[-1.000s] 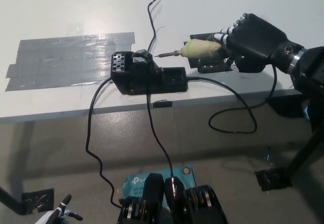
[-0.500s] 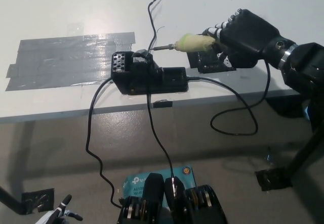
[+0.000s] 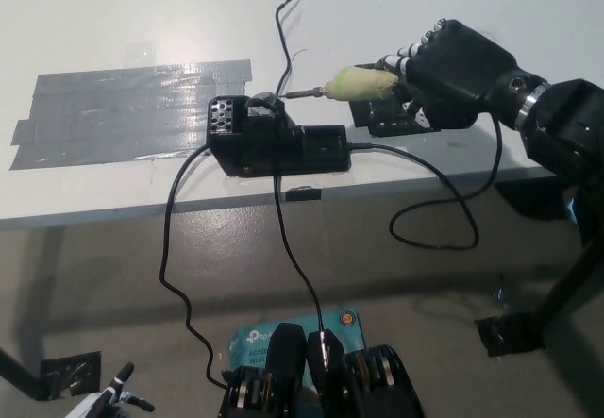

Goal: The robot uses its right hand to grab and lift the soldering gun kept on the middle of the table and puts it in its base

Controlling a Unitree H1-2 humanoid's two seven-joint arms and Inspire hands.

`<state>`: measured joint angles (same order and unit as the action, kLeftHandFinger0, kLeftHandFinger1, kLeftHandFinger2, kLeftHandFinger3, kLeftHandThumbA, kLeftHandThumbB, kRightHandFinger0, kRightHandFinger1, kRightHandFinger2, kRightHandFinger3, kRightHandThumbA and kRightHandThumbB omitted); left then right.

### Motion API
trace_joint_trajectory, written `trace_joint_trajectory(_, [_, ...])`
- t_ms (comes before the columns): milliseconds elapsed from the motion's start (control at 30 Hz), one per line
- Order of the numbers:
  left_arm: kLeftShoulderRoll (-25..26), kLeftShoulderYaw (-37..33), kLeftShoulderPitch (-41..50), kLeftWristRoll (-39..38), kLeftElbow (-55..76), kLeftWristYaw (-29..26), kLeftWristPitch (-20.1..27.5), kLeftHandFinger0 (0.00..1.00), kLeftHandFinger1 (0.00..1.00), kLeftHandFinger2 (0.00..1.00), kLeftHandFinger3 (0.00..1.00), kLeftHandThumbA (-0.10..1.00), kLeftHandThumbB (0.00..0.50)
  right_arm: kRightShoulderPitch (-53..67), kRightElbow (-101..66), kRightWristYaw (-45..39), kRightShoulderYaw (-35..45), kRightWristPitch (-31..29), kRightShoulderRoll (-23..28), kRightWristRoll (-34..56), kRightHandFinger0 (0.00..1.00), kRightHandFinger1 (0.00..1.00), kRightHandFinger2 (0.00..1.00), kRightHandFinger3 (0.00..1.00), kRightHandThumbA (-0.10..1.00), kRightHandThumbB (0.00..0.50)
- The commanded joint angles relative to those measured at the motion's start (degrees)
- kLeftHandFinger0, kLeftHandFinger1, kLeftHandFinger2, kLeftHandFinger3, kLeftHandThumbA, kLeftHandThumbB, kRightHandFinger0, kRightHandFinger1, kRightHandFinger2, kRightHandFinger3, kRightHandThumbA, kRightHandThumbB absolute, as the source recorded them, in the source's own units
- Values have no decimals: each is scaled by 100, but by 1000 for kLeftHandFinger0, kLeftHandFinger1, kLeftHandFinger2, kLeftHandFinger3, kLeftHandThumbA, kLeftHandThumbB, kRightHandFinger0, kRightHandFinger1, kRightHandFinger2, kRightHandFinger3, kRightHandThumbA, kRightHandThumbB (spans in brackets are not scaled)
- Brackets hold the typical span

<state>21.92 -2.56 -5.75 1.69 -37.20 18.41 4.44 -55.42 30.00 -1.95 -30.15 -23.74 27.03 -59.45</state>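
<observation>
At the frame's lower left only the tips of the white left hand [image 3: 109, 397] showed, too little to tell their state. On the white bench [image 3: 396, 22] sat the black boxy soldering base [image 3: 274, 140]. Just beyond it, the black right hand [image 3: 453, 64] had its fingers [image 3: 404, 59] clenched around the slim soldering gun [image 3: 349, 84] by its pale yellow-green grip, metal tip level and just beside the base's holder. It looked light and rigid (its trailing cord might tug), best held by that padded grip.

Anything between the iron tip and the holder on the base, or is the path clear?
Nothing visible blocks it. The right hand holds the soldering iron with its tip pointing left, just short of the holder on the black base. A thin black cable lies on the table behind the tip, not across the path.
</observation>
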Motion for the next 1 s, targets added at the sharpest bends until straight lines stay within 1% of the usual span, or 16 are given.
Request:
trace_joint_trajectory(0, [119,-12,-74,-2,90,68,140,0,0,240,499,1000,500,-353,-85,263,24,18,92,-125,0,0,341,318,-100,54])
trace_joint_trajectory(33, [113,1,-71,-18,99,65,115,0,0,229,488,1000,500,-342,-118,247,44,24,92,-99,0,0,343,321,-100,27])
trace_joint_trajectory(67, [114,3,-64,-23,130,72,81,0,0,233,504,1000,500,-333,-156,264,61,26,103,-96,0,3,501,341,-100,16])
trace_joint_trajectory(133, [120,-3,-63,-30,173,99,2,0,0,244,504,1000,500,-290,-203,252,149,57,107,2,0,0,231,294,-100,52])
trace_joint_trajectory(200, [127,-15,-58,-9,182,92,26,0,0,229,512,1000,500,-261,-224,383,195,20,124,6,0,0,249,246,-100,109])
trace_joint_trajectory(267, [135,-8,-52,-20,173,101,20,0,0,230,517,1000,500,-269,-243,361,187,50,123,-37,0,0,107,178,-100,178])
trace_joint_trajectory(300, [132,-3,-64,-30,107,104,70,0,0,228,508,1000,500,-262,-261,391,193,74,126,-67,0,0,176,169,-100,207])
trace_joint_trajectory(333, [136,-12,-40,-15,128,97,94,0,0,230,514,1000,500,-265,-261,402,195,71,130,-69,0,0,375,164,-100,244])
trace_joint_trajectory(400, [132,-7,-32,-10,133,80,71,0,0,234,510,1000,500,-256,-318,315,227,99,134,-14,0,0,437,107,-100,281])
trace_joint_trajectory(533, [118,-6,7,14,174,33,13,0,0,198,477,1000,500,-238,-309,496,284,117,147,-51,0,0,153,0,-100,356])
trace_joint_trajectory(600, [119,1,-6,-9,116,56,68,0,0,212,482,1000,500,-241,-305,473,302,152,168,-56,0,0,184,3,-100,346])
trace_joint_trajectory(667, [131,4,-28,-12,53,62,125,0,0,215,501,1000,500,-253,-247,655,305,68,177,-71,0,0,57,0,-100,333])
trace_joint_trajectory(733, [130,22,-22,-40,49,73,129,0,0,210,493,1000,500,-236,-364,487,291,83,202,-57,0,0,2,3,-100,218])
trace_joint_trajectory(800, [134,21,-25,-45,27,80,168,0,0,198,482,1000,500,-187,-449,324,289,100,195,9,0,0,0,0,-100,159])
trace_joint_trajectory(867, [137,7,-1,-14,79,62,127,0,0,196,505,1000,500,-81,-574,352,269,62,202,-10,0,0,301,1,-100,170])
trace_joint_trajectory(967, [131,20,7,-29,90,59,91,0,0,195,485,1000,500,-5,-646,438,223,49,218,-125,0,0,191,12,-100,141])
